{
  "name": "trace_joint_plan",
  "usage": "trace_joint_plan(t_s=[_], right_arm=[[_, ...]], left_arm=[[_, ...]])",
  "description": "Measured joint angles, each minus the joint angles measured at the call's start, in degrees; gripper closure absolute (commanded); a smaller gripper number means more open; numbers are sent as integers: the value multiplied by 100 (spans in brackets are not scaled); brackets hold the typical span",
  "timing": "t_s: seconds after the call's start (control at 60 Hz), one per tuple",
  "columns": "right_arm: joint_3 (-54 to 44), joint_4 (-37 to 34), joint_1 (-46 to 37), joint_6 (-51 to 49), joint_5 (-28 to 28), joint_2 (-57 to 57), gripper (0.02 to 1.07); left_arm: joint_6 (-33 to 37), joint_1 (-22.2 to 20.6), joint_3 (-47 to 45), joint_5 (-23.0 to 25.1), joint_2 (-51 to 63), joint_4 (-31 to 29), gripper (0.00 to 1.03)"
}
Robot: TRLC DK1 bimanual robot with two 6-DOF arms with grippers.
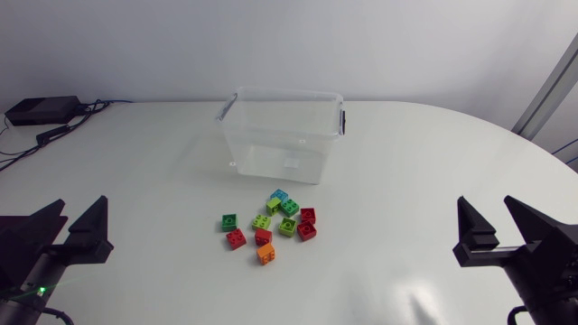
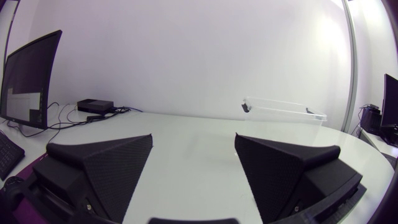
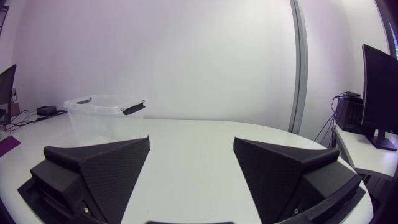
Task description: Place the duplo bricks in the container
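Bricks (image 1: 287,227) lie clustered just before the clear container (image 1: 280,155); left and right jaws stand wide apart.

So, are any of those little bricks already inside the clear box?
No, the duplo bricks all lie clustered on the table in front of the container.
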Motion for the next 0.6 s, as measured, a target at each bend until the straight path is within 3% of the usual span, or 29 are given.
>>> trace_joint_plan(t_s=[0.6], right_arm=[[0, 0, 83, 0, -2, -2, 10]], left_arm=[[4, 0, 0, -2, 0, 0, 12]])
